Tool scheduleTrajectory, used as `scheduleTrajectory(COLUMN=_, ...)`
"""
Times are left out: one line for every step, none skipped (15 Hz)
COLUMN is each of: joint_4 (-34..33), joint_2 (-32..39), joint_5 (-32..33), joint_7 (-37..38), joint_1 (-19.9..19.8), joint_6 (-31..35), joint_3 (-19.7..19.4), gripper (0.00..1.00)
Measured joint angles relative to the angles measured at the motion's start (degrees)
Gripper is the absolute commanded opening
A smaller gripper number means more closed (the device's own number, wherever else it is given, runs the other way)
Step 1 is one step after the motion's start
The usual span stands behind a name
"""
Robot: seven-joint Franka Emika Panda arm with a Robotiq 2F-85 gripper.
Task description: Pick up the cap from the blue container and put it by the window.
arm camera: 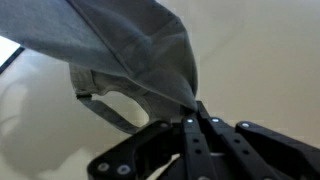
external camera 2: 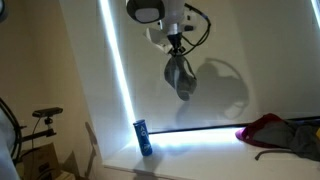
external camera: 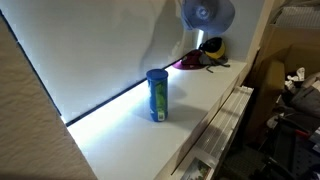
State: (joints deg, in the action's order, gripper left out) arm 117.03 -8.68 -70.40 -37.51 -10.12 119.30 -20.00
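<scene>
Gripper aloft, tight on cap

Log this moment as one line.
tool: shut on cap | cap: hanging in air | blue container: upright by window | placing: not yet done

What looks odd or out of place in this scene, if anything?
Nothing looks spilled or broken. The only unusual sight is the cap: it hangs limp in the air, pinched by the gripper, well above the blue container, which stands upright beside the window with nothing on top.
</scene>
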Motion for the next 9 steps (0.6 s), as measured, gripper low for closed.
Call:
scheduleTrajectory(joint_4=0.8, joint_2=1.7, joint_5=-3.9, joint_7=-1.9, joint_1=-1.1, joint_6=-0.1, joint_3=-1.4, gripper=0.01)
scheduleTrajectory(joint_4=1.4, joint_2=4.0, joint_5=-8.3, joint_7=-3.9, joint_1=-2.2, joint_6=-0.3, joint_3=-2.6, gripper=0.01)
scheduleTrajectory(joint_4=1.9, joint_2=6.4, joint_5=-12.5, joint_7=-5.7, joint_1=-3.3, joint_6=-0.4, joint_3=-3.4, gripper=0.01)
scheduleTrajectory(joint_4=2.2, joint_2=9.2, joint_5=-16.9, joint_7=-7.3, joint_1=-4.5, joint_6=-0.6, joint_3=-3.9, gripper=0.01)
scheduleTrajectory(joint_4=2.3, joint_2=12.0, joint_5=-21.2, joint_7=-8.7, joint_1=-5.7, joint_6=-0.8, joint_3=-4.1, gripper=0.01)
scheduleTrajectory(joint_4=2.3, joint_2=15.1, joint_5=-25.7, joint_7=-10.0, joint_1=-7.0, joint_6=-1.4, joint_3=-4.2, gripper=0.01)
scheduleTrajectory(joint_4=2.2, joint_2=18.3, joint_5=-30.4, joint_7=-11.3, joint_1=-8.3, joint_6=-2.6, joint_3=-4.3, gripper=0.01)
scheduleTrajectory(joint_4=1.9, joint_2=21.6, joint_5=-34.9, joint_7=-12.3, joint_1=-9.6, joint_6=-4.4, joint_3=-4.2, gripper=0.01)
scheduleTrajectory(joint_4=1.5, joint_2=25.1, joint_5=-39.3, joint_7=-13.1, joint_1=-10.9, joint_6=-7.2, joint_3=-4.2, gripper=0.01)
